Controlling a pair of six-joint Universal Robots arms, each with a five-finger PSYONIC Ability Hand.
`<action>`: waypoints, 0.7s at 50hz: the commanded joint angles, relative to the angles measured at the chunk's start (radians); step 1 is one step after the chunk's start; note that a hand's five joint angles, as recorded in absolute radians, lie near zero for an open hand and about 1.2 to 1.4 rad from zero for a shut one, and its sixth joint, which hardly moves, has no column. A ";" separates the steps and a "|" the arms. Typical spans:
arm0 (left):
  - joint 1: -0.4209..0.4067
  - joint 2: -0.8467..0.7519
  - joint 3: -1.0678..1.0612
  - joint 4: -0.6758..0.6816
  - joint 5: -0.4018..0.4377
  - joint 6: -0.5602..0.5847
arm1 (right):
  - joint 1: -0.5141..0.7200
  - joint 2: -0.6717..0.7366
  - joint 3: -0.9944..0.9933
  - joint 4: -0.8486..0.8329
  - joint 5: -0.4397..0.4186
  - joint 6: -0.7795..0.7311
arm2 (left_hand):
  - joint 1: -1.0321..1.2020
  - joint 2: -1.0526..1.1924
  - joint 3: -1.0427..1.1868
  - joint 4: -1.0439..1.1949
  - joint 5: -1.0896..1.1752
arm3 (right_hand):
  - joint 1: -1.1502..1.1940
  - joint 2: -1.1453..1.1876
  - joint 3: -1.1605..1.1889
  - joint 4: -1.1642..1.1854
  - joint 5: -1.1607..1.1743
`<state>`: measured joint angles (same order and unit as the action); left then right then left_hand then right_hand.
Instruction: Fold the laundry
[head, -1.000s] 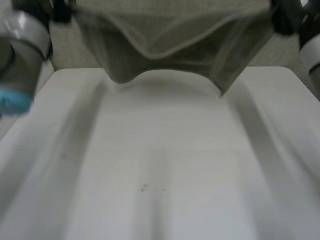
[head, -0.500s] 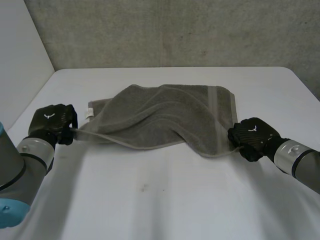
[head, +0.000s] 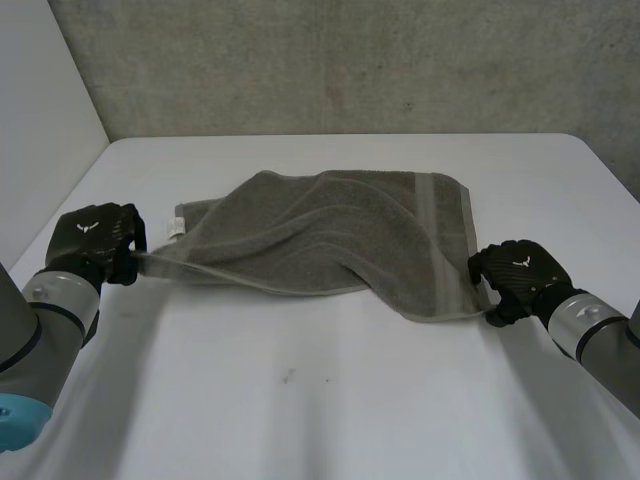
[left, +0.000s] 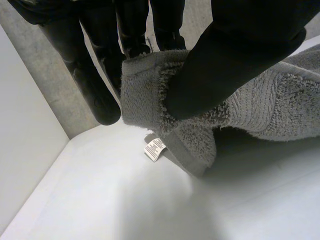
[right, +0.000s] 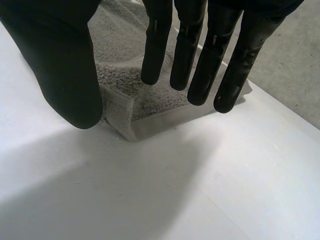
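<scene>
One towel (head: 330, 235) is all you have on the table (head: 320, 410), and no fold is made yet. It lies spread but rumpled just past the table's centre toward 12 o'clock, with ridges running across its middle. I judge you are at the laying-out stage, so the flattening and every fold are left to do.

Your left hand (head: 95, 240) sits at the towel's 8 o'clock corner. In the left wrist view the thumb (left: 235, 60) presses that corner against the fingers (left: 95, 75), so this hand is clamped on the cloth. The near edge runs taut from the pinch toward the towel's body. A small white label (left: 155, 149) hangs just beside the pinched corner.

Your right hand (head: 515, 275) is at the towel's 4 o'clock corner. In the right wrist view its fingers are straight and stand apart from the thumb, holding nothing. The corner lies on the table under the gap between them. The fingertips hang over the cloth and may brush it, but you cannot be sure of contact from these views.
</scene>
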<state>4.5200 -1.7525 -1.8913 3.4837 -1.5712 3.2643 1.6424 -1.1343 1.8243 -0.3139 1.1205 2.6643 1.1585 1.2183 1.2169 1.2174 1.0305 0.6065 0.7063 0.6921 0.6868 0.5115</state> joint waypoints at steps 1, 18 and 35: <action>0.001 -0.002 -0.002 0.000 0.000 0.000 | 0.005 0.010 0.010 -0.010 -0.010 -0.030 | 0.238 0.178 0.179 0.179 0.191 | 0.157 0.057 0.071 0.076 0.077; -0.002 -0.004 -0.002 0.000 0.000 0.000 | 0.013 0.087 -0.037 -0.022 -0.004 -0.054 | 0.238 0.178 0.179 0.179 0.191 | 0.315 0.215 0.229 0.235 0.235; -0.004 0.010 0.028 -0.064 -0.003 0.012 | -0.001 -0.041 -0.200 0.021 0.059 0.049 | 0.238 0.178 0.179 0.179 0.191 | 0.790 0.690 0.704 0.709 0.710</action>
<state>4.5183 -1.7550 -1.8798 3.4693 -1.5720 3.2708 1.6504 -1.0662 1.6683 -0.3295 1.1490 2.6784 1.1585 1.2183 1.2169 1.2174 1.0306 0.9770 1.1790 1.1853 1.1915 0.9740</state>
